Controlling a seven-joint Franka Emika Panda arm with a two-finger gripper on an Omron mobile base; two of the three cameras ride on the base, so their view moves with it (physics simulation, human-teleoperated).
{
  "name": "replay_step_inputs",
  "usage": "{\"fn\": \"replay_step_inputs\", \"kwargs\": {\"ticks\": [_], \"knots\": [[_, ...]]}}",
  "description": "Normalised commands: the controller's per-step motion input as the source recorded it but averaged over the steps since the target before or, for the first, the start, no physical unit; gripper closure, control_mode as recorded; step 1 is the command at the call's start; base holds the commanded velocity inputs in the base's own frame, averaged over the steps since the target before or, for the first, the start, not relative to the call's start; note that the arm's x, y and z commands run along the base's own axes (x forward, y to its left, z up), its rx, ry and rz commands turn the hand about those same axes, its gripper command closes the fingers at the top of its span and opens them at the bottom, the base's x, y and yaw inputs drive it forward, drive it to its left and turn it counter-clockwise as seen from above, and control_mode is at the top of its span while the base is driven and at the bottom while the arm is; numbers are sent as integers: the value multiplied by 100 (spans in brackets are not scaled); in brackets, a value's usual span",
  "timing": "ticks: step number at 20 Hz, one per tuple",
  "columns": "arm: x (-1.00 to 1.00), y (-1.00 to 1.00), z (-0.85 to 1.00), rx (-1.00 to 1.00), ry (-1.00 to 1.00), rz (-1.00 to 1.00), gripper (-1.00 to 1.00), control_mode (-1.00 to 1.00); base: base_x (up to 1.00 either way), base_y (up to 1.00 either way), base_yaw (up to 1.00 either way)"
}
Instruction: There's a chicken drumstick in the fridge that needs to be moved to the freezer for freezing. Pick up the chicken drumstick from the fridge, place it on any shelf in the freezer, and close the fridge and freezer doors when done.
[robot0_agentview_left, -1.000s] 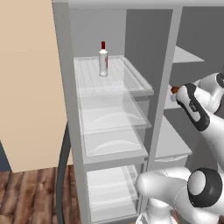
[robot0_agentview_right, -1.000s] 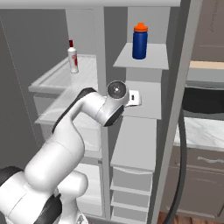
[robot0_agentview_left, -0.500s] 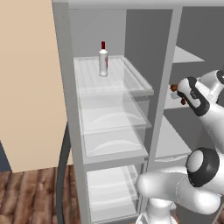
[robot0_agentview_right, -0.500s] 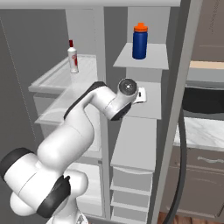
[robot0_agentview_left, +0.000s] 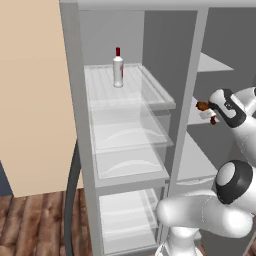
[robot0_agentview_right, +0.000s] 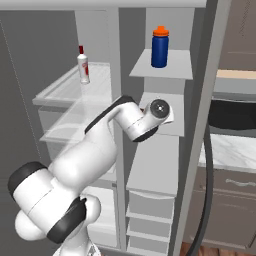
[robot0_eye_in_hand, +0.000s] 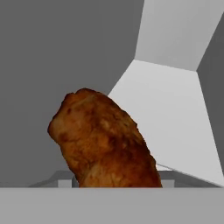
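hand (robot0_agentview_left: 204, 111) moved deeper into freezer (robot0_agentview_right: 165, 150); gripping drumstick (robot0_eye_in_hand: 105, 140)

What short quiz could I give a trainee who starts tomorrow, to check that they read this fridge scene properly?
1. True or false: the gripper is shut on the chicken drumstick.
2. Which half of the unit has the hand reached into? A: the fridge, with its glass shelves. B: the freezer, with its opaque shelves.
3. What stands on the freezer's top shelf in the right base view?

Key
1. True: the drumstick sits right at the fingertips in the hand view.
2. B.
3. A blue bottle with an orange cap. The white red-capped bottle stands in the fridge half.
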Motion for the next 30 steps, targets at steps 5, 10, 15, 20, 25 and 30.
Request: {"fn": "replay_step_inputs", "kwargs": {"ticks": [5,10,15,20,25,30], "knots": [[33,0,-16,-3,0,4,100,-100,0,0,0],[1,-1,-4,-2,0,0,100,-100,0,0,0],[0,-2,0,0,0,-4,100,-100,0,0,0],[25,0,-4,0,-2,-12,100,-100,0,0,0],[34,0,-12,0,-4,-12,100,-100,0,0,0],[11,-23,0,4,-5,0,100,-100,0,0,0]]}}
